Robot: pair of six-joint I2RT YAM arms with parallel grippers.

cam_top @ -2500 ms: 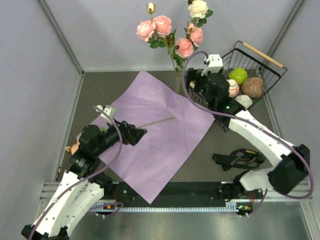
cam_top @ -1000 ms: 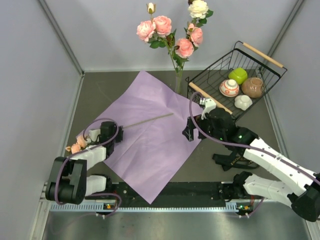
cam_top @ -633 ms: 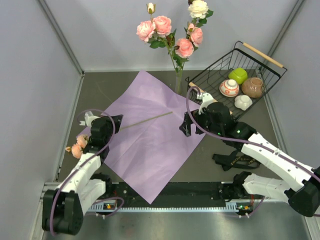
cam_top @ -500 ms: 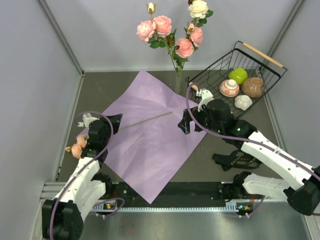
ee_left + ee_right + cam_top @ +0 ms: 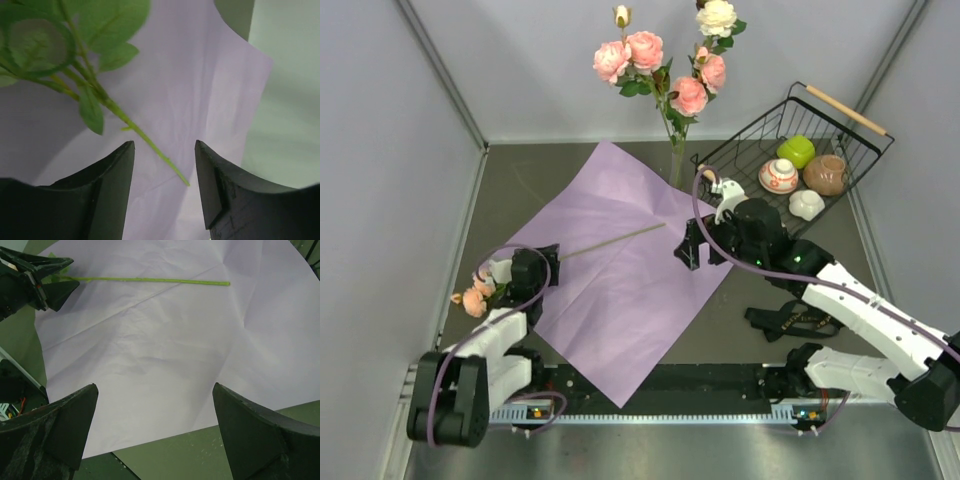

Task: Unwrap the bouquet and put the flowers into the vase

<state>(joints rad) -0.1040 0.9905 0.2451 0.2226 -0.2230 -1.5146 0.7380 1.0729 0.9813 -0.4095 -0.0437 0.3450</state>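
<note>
Several flowers [image 5: 645,50], pink and cream roses, stand in the vase [image 5: 677,166] at the back. The bouquet is undone: its lilac paper sheet [image 5: 630,290] lies spread flat. One peach rose [image 5: 475,298] lies at the sheet's left edge, with its thin stem [image 5: 610,240] stretching right across the paper. My left gripper [image 5: 548,255] is low over that stem. In the left wrist view it [image 5: 165,142] is open, and the green stem [image 5: 150,147] runs ahead of its tips, not pinched. My right gripper [image 5: 155,385] hovers wide open and holds nothing, over the sheet's right edge [image 5: 686,250].
The black ribbon [image 5: 796,320] lies on the table right of the sheet. A wire basket [image 5: 847,110] at the back right holds a green item [image 5: 796,150], a brown pot [image 5: 825,174], a patterned bowl [image 5: 778,177] and a white piece [image 5: 807,204]. Grey walls close in both sides.
My left wrist has swung about beside the lying rose and dropped much nearer. My right gripper has drifted back from the basket over the paper's edge. The rose has stayed where it lay.
</note>
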